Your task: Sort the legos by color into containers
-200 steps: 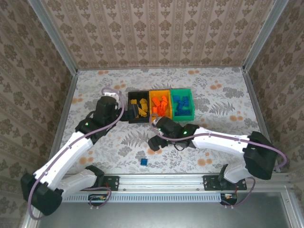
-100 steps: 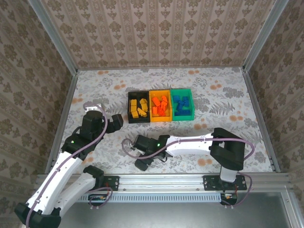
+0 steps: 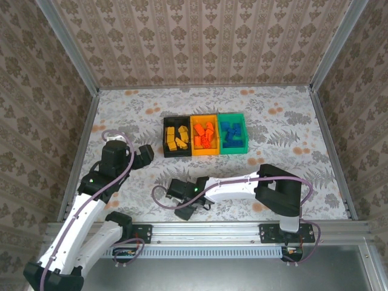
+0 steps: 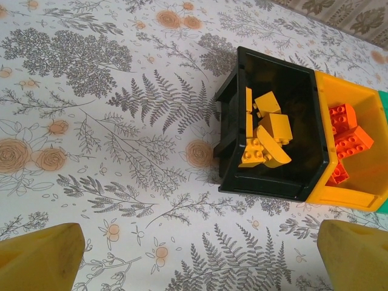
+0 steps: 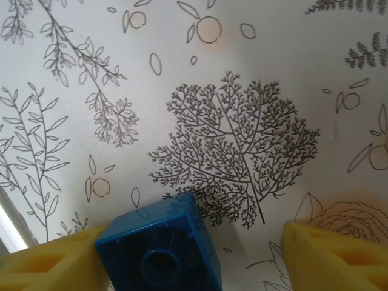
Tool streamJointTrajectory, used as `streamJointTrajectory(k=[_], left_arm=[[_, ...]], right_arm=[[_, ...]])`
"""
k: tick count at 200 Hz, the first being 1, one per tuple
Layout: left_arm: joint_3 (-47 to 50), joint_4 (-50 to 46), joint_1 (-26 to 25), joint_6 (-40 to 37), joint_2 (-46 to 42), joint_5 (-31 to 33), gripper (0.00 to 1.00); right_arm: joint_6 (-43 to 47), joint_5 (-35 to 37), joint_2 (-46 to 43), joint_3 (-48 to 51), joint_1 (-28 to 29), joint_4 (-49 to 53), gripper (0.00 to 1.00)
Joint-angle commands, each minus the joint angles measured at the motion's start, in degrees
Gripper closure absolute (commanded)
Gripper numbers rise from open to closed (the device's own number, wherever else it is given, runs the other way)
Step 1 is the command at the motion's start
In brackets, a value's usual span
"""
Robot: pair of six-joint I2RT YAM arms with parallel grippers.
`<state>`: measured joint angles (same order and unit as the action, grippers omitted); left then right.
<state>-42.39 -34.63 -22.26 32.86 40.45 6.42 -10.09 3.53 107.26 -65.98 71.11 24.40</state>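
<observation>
Across the whole top external view: table (image 3: 285,115) printed with ferns and flowers, enclosed by patterned walls.

Lower left to left centre: left arm (image 3: 85,203), white with black joints, reaching up the frame.

Lower right to lower centre: right arm (image 3: 242,185), folded leftward, low along the near edge.

Upper centre of the table: containers, three bins joined in a row, with black bin (image 3: 176,154) at left, orange-yellow bin (image 3: 205,152) in the middle and green bin (image 3: 234,150) at right.

Left of the black bin's lower corner, apart from it: left gripper (image 3: 145,155). Left wrist view: same gripper (image 4: 197,257), yellow tips in the two bottom corners, spread wide, bare table between, pinching nothing; black bin (image 4: 225,130) at right centre, orange-yellow bin (image 4: 345,197) at the right edge.

Lower centre, well below the bins: right gripper (image 3: 182,209), pointed down at the table.

Bottom edge of the right wrist view: right gripper (image 5: 188,260) spread around a blue brick (image 5: 159,248) resting on the table. Finger at lower left (image 5: 48,264) against the brick's side; finger at lower right (image 5: 330,257) apart from it, bare table between.

Inside the bins: yellow-orange bricks (image 4: 264,139) in black, red-orange bricks (image 4: 348,130) in orange-yellow, blue bricks (image 3: 231,130) in green.
</observation>
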Motion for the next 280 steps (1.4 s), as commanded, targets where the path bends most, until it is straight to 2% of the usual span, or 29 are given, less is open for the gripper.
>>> streamJointTrajectory(k=[1,73,127,171,192,227,280], left_arm=[[1.01,0.43,1.04,1.08,0.31,-2.66,0.00],[2.22,1.76,2.02,2.01,1.45,-4.94,0.00],[2.46,2.03,2.31,2.02,1.48,-5.10,0.00],[3.06,2.01,2.68,2.20,1.19,-4.90,0.00],[4.09,2.58,2.85,2.54,0.95,-5.16,0.00],[5.98,3.82,3.02,3.50,1.10,-5.89,0.00],[6.34,4.31,3.28,3.61,1.21,-6.34,0.00]], right_arm=[[0.36,0.84,1.01,-0.74,0.47,0.50,0.33],[-0.25,1.25,0.25,0.54,0.39,-1.15,0.59],[-1.48,4.49,-4.35,3.49,-0.43,-3.22,0.64],[-2.87,6.64,-11.65,7.24,-4.20,-4.17,0.66],[-4.07,8.69,-16.74,9.05,-8.46,-3.97,0.66],[-8.93,10.97,-24.15,10.48,-20.31,-4.60,0.65],[-19.26,10.31,-17.20,3.43,-37.76,-2.95,0.64]])
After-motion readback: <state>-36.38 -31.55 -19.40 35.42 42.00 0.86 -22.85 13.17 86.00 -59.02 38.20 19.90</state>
